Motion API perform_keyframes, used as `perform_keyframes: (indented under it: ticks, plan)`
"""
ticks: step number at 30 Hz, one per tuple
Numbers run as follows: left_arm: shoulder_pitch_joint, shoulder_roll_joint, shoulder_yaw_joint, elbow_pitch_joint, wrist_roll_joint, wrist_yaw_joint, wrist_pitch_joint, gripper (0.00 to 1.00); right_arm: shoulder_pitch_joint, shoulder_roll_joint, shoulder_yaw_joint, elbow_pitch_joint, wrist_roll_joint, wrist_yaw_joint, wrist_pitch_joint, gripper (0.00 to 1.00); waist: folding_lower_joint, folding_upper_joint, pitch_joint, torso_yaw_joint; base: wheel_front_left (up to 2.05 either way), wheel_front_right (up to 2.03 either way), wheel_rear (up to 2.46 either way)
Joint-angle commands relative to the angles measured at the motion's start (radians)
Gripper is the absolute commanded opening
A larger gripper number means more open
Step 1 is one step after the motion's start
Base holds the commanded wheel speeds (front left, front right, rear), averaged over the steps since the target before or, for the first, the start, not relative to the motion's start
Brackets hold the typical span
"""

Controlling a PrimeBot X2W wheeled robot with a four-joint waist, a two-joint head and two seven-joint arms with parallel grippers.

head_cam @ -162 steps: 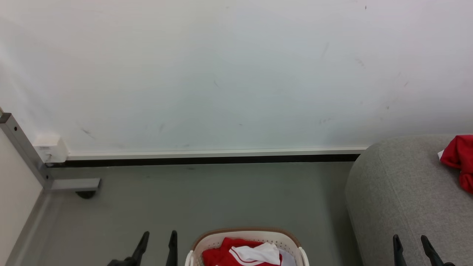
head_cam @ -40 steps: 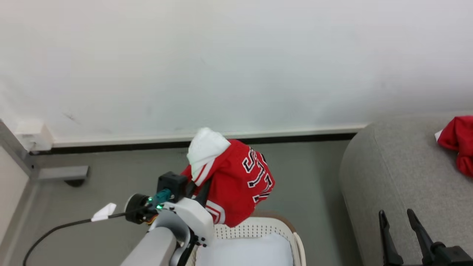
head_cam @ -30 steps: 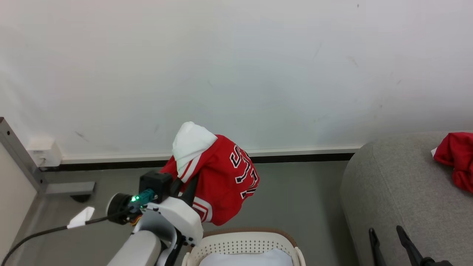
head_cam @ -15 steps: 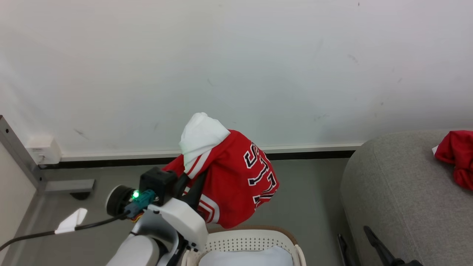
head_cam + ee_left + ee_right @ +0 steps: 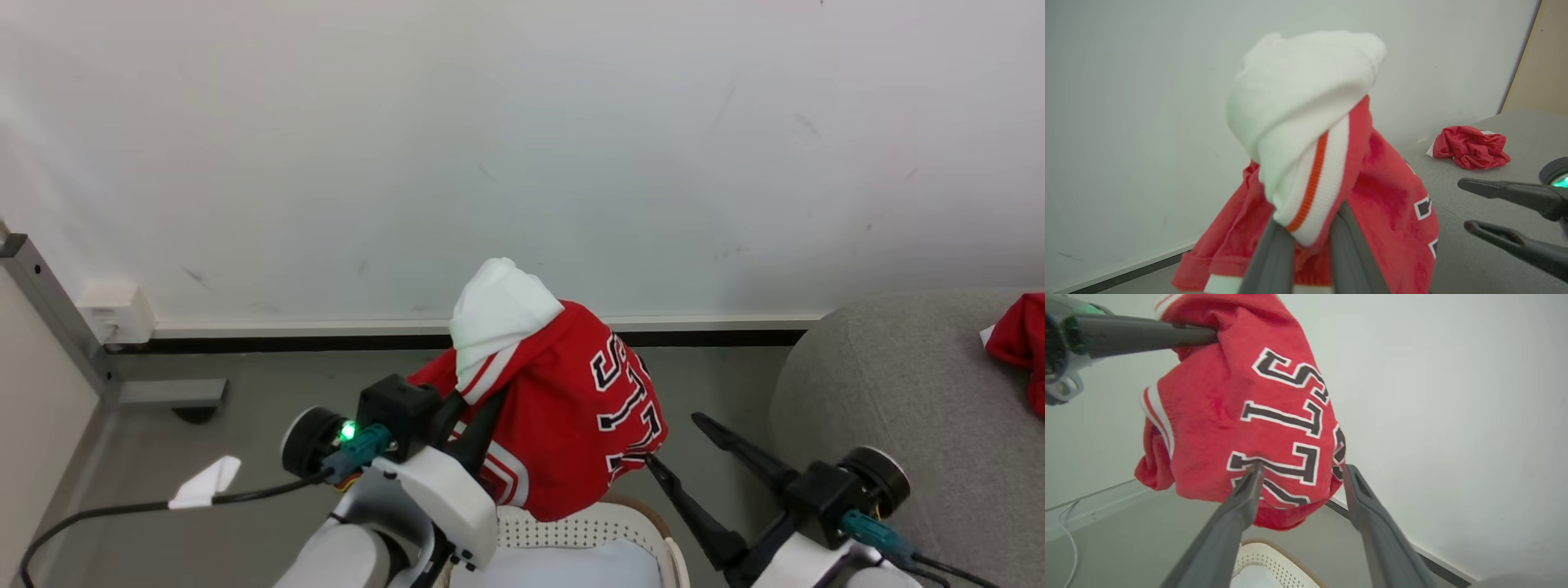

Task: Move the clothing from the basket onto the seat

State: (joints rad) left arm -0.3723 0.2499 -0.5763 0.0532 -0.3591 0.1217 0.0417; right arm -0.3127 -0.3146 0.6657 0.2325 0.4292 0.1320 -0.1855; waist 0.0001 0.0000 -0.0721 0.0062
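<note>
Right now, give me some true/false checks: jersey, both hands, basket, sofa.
1. The left hand is shut on the red jersey, above the basket. True.
2. Both hands grip the jersey. False: the right hand is open, its fingers beside the jersey's lower part.
3. Nothing has been delivered yet. False: a crumpled red garment lies on the sofa.
4. The basket's visible part shows pale lining. True.

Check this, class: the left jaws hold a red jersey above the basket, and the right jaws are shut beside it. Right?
Wrong in one respect: the right jaws stand open, as the right wrist view shows. The left jaws do hold the red jersey above the basket.
</note>
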Motion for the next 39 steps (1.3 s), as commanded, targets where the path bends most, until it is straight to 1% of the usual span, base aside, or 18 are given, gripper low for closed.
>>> perform_keyframes:
  ticks: [1,4,7,11,16,17,18,20,23,29,31,33,36,37,38,39]
  plan:
    - [-0.013,-0.004,-0.004,0.005,0.015,-0.006,-0.001,0.00,-0.041,-0.018,0.036,0.009,0.020,-0.003,0.007,1.00,-0.0001,0.0000,-0.001,0.007,0.00,0.00,0.00]
    - [-0.023,-0.011,-0.016,0.020,0.014,-0.014,-0.001,0.00,-0.128,-0.034,0.126,0.037,0.069,-0.003,0.024,1.00,-0.0001,0.0000,-0.002,0.015,0.00,0.00,0.00]
    - [-0.034,-0.022,-0.029,0.033,0.009,-0.025,-0.001,0.00,-0.201,-0.023,0.203,0.090,0.114,-0.003,0.035,1.00,-0.0001,0.0000,-0.004,0.022,0.00,0.00,0.00]
    - [-0.048,-0.037,-0.042,0.053,-0.002,-0.037,-0.003,0.00,-0.296,0.008,0.311,0.176,0.175,-0.003,0.044,1.00,-0.0001,0.0000,-0.002,0.026,0.00,0.00,0.00]
    - [-0.062,-0.056,-0.055,0.079,-0.013,-0.048,-0.012,0.00,-0.385,0.072,0.432,0.289,0.289,-0.003,0.048,1.00,-0.0001,0.0000,0.003,0.027,0.00,0.00,0.00]
    - [-0.065,-0.059,-0.057,0.085,-0.012,-0.049,-0.014,0.00,-0.399,0.085,0.442,0.312,0.310,-0.003,0.035,0.41,-0.0001,0.0000,0.003,0.027,0.00,0.00,0.00]
    - [-0.068,-0.063,-0.058,0.089,-0.014,-0.050,-0.017,0.00,-0.413,0.095,0.452,0.330,0.325,-0.003,0.019,0.00,-0.0001,0.0000,0.003,0.029,0.00,0.00,0.00]
    - [-0.073,-0.068,-0.061,0.099,-0.017,-0.053,-0.021,0.00,-0.430,0.113,0.472,0.357,0.367,-0.003,-0.013,0.00,-0.0001,0.0000,0.002,0.033,0.00,0.00,0.00]
    - [-0.077,-0.070,-0.059,0.114,-0.019,-0.050,-0.029,0.00,-0.454,0.121,0.503,0.379,0.410,-0.003,-0.044,0.00,-0.0001,0.0000,0.002,0.035,0.00,0.00,0.00]
    - [-0.077,-0.063,-0.051,0.136,-0.022,-0.040,-0.045,0.00,-0.487,0.101,0.545,0.403,0.471,-0.003,-0.073,0.00,-0.0001,0.0000,0.004,0.026,0.00,0.00,0.00]
    - [-0.075,-0.060,-0.048,0.145,-0.022,-0.035,-0.050,0.06,-0.494,0.099,0.548,0.406,0.486,-0.003,-0.075,0.00,-0.0001,0.0000,0.006,0.021,0.00,0.00,0.00]
    - [-0.072,-0.061,-0.047,0.154,-0.026,-0.033,-0.055,0.16,-0.495,0.091,0.556,0.410,0.497,-0.003,-0.078,0.00,-0.0001,0.0000,0.006,0.017,0.00,0.00,0.00]
    - [-0.070,-0.062,-0.046,0.166,-0.030,-0.032,-0.067,0.48,-0.499,0.080,0.562,0.411,0.520,-0.003,-0.080,0.00,-0.0001,0.0000,0.006,0.011,0.00,0.00,0.00]
    - [-0.069,-0.062,-0.046,0.170,-0.030,-0.031,-0.072,0.71,-0.502,0.075,0.557,0.413,0.528,-0.003,-0.080,0.00,-0.0001,0.0000,0.006,0.009,0.00,0.00,0.00]
    - [-0.068,-0.063,-0.045,0.174,-0.030,-0.030,-0.074,1.00,-0.506,0.071,0.547,0.415,0.536,-0.003,-0.080,0.00,-0.0001,0.0000,0.006,0.007,0.00,0.00,0.00]
    - [-0.066,-0.064,-0.045,0.178,-0.031,-0.029,-0.080,1.00,-0.507,0.069,0.531,0.414,0.543,-0.003,-0.080,0.00,-0.0001,0.0000,0.006,0.005,0.00,0.00,0.00]
